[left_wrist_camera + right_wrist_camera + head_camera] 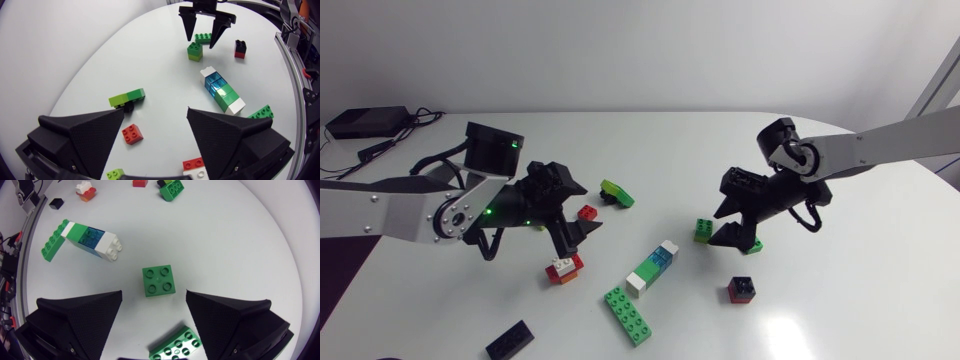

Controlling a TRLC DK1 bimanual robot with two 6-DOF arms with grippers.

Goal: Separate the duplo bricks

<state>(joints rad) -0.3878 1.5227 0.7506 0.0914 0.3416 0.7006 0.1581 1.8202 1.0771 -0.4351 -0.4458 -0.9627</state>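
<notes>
My left gripper (575, 210) stands open over a small red brick (587, 212), which lies between its fingers (132, 134) without touching them. Ahead of it lies a lime-and-green brick on a black piece (127, 97). My right gripper (723, 225) is open above two green bricks: a square one (158, 281) just ahead of its fingertips and a longer one (176, 345) between the fingers. A stack of white, blue, green and white bricks (653, 268) lies between the arms. A red-and-white stack (564, 268) sits below my left gripper.
A long green brick (628, 314) lies near the front next to the stack. A black brick (510, 340) is at the front left and a red-and-black brick (741, 290) at the front right. Cables and a black box (365, 122) sit at the far left.
</notes>
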